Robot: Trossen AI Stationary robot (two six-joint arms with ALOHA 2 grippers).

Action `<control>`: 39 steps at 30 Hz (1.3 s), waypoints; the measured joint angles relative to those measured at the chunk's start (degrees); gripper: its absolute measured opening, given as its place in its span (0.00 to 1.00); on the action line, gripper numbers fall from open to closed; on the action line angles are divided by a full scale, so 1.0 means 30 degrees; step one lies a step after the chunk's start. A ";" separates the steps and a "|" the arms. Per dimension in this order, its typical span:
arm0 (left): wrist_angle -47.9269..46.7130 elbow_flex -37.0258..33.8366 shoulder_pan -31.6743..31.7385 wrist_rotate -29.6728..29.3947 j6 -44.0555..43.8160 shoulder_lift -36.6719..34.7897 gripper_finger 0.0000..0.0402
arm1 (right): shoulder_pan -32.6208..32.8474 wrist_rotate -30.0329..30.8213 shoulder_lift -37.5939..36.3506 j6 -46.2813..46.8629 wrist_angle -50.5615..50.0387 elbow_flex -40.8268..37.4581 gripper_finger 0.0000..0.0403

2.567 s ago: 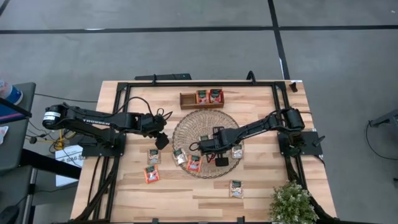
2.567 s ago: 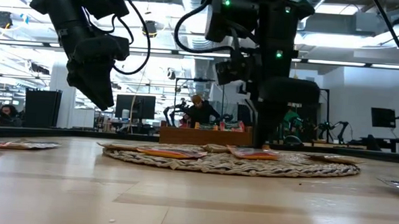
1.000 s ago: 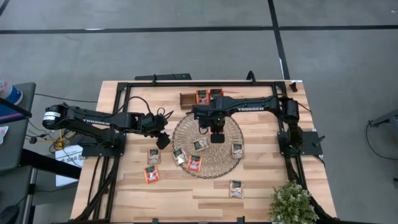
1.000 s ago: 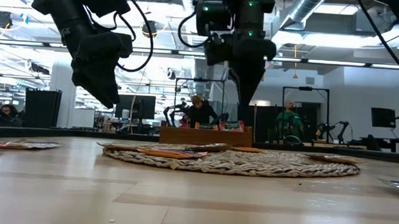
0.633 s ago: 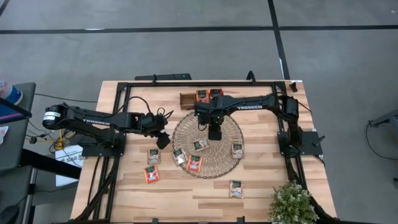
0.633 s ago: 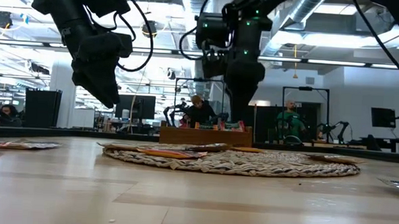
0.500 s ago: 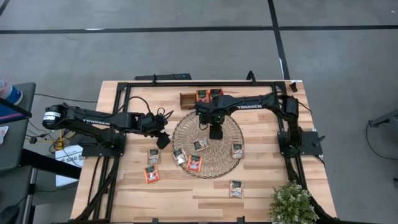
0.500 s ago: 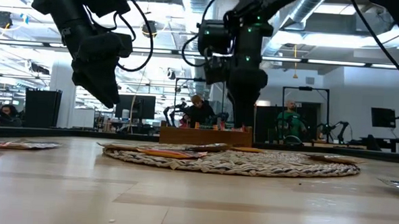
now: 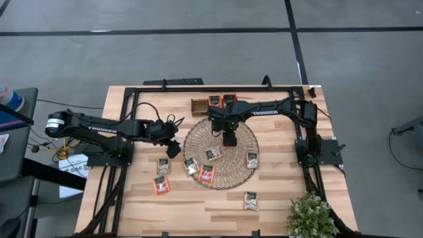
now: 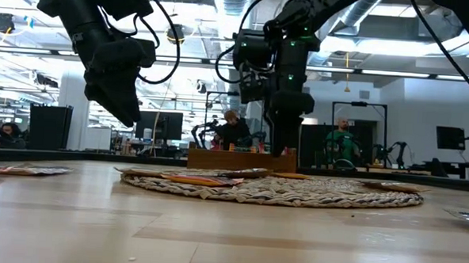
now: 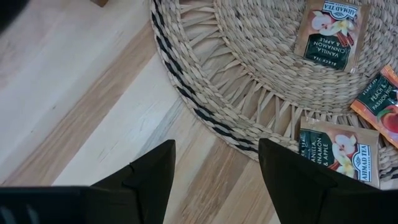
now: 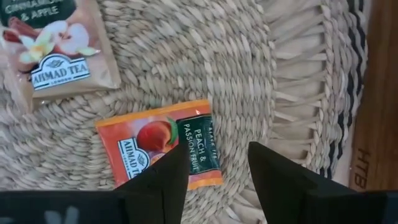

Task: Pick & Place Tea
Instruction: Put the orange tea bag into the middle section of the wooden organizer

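The right gripper (image 9: 229, 139) hangs over the far part of the round woven mat (image 9: 246, 168), fingers apart and holding nothing, and in its wrist view an orange peach sachet (image 12: 163, 144) lies flat on the weave straight beyond the open fingertips. The step in hand looks like taking that sachet for the wooden tray (image 9: 199, 105) at the bench's far edge, where two sachets already sit. To do it well, I would come down with one finger on each side of the sachet, cross its shorter width, press lightly into the weave so an edge lifts, and close only once both pads have it; a thin flat packet can easily slide away or buckle. The sachet is small, square and thin, orange with a peach picture and a dark green patch carrying the flavour name. A pale vanilla, cinnamon and apple sachet (image 12: 53, 46) lies near it, apart. More sachets rest on the near side of the mat and on the bare bench toward the near edge. The left gripper (image 9: 172, 149) waits, fingers spread and empty, just off the mat's left rim.
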 joint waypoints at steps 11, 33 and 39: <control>0.0000 -0.0002 0.0000 -0.0036 -0.0308 0.0000 0.55 | -0.0015 -0.0022 0.0006 -0.1217 0.1140 -0.1650 0.37; 0.0084 -0.0002 0.0000 -0.0204 -0.0315 0.0000 0.55 | -0.0007 -0.0182 -0.0104 -0.0597 0.3036 -0.3977 0.09; 0.0110 0.0000 0.0000 -0.0197 -0.0527 0.0000 0.55 | -0.0004 -0.0015 -0.0014 -0.0556 0.2447 -0.3188 0.01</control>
